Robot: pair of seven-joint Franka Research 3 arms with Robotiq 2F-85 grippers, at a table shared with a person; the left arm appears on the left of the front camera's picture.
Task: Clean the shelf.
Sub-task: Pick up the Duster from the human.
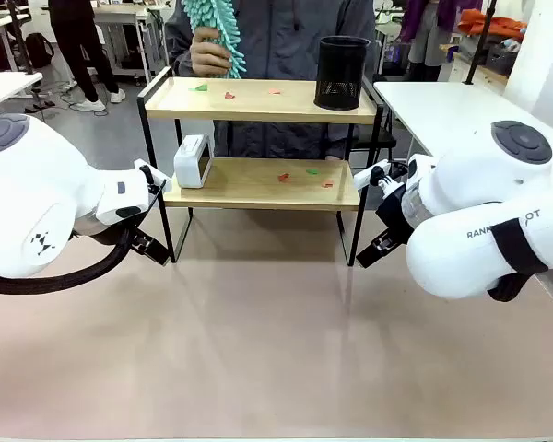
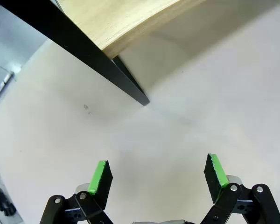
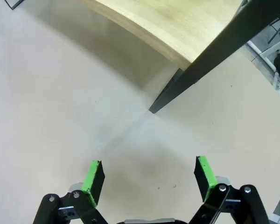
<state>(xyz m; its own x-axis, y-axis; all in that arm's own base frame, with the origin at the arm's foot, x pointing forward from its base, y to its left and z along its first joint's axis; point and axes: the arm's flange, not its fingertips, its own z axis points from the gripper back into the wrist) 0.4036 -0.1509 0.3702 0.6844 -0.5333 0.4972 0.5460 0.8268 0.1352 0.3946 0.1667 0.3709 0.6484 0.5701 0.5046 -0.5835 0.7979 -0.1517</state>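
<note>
The shelf (image 1: pixel 258 99) stands at the table's far middle, two wooden boards in a black frame. Small red and green scraps (image 1: pixel 304 175) lie on both boards. A person behind it holds a teal fluffy duster (image 1: pixel 214 32) over the top board's left end. My left gripper (image 2: pixel 157 171) hangs open over the bare table, just in front of the shelf's left front leg (image 2: pixel 130 86). My right gripper (image 3: pixel 149 172) is open too, above the table near the right front leg (image 3: pixel 177 88). Neither holds anything.
A black mesh cup (image 1: pixel 342 72) stands on the top board's right end. A small white box (image 1: pixel 193 161) sits at the lower board's left end. The beige table (image 1: pixel 258 350) stretches toward me. White tables flank the shelf.
</note>
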